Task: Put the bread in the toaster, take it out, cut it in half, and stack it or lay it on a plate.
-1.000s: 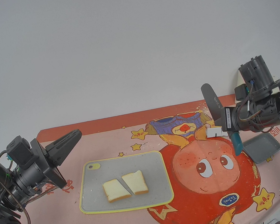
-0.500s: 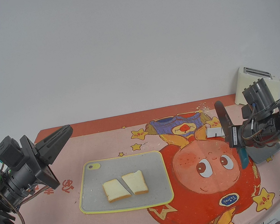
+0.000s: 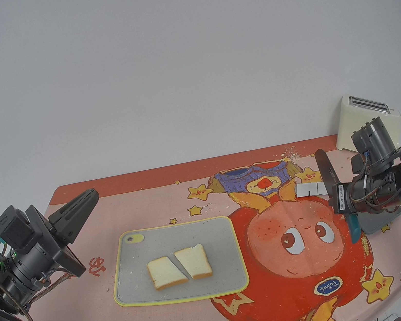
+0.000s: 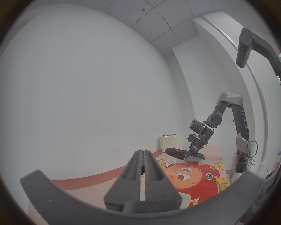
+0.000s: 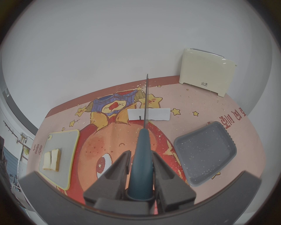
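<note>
Knife [image 3: 326, 170] lowered toward plate [image 5: 205, 152] (bread [image 3: 193, 262] halved).

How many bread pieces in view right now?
2. Both lie on the cutting board near its middle: the left piece and, just beside it, the right piece, cut edges facing. The toaster slots can't be seen into.

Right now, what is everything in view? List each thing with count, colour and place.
bread halves: two, pale with tan crust, side by side on the cutting board
cutting board: one, grey with yellow rim, left of table centre
knife: one, dark blade, teal handle, held above the table's right side
plate: one, grey, rectangular, right side of the table
toaster: one, cream, far right corner
paper slip: one, white, on the tablecloth
tablecloth: one, pink, cartoon print
left pincer: shut, empty, over the table's left edge
right pincer: shut on the knife handle
</note>
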{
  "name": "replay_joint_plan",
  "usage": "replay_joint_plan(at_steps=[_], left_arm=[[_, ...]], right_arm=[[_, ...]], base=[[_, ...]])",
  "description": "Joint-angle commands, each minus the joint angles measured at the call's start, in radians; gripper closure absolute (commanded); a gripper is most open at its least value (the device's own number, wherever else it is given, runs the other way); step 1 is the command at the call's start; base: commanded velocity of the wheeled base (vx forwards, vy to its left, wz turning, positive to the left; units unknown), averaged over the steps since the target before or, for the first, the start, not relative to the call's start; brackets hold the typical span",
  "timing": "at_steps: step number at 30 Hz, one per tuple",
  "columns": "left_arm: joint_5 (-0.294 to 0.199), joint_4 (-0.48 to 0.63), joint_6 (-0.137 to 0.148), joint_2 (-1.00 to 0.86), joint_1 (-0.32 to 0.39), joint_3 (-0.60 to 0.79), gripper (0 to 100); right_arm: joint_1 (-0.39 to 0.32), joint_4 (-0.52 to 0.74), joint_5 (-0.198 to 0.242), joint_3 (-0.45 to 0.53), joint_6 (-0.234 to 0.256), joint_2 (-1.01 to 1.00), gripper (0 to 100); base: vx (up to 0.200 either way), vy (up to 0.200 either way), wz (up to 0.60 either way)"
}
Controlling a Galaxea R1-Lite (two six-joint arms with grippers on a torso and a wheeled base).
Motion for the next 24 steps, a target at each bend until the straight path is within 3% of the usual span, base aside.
replay_joint_plan(at_steps=[1,5,24], left_arm=[[-0.001,-0.016,0.014,-0.001,0.001,0.003,100],[-0.001,-0.015,0.036,0.001,0.001,0.012,100],[-0.004,-0.016,0.036,0.001,0.001,0.018,100]], right_arm=[[-0.006,0.0,0.005,-0.001,0.001,0.027,100],[-0.004,0.0,0.005,0.0,0.001,0.041,100],[-0.003,-0.027,0.008,0.002,0.004,0.072,100]], base=[[0.0,0.0,0.0],[0.0,0.0,0.0],[0.0,0.0,0.0]])
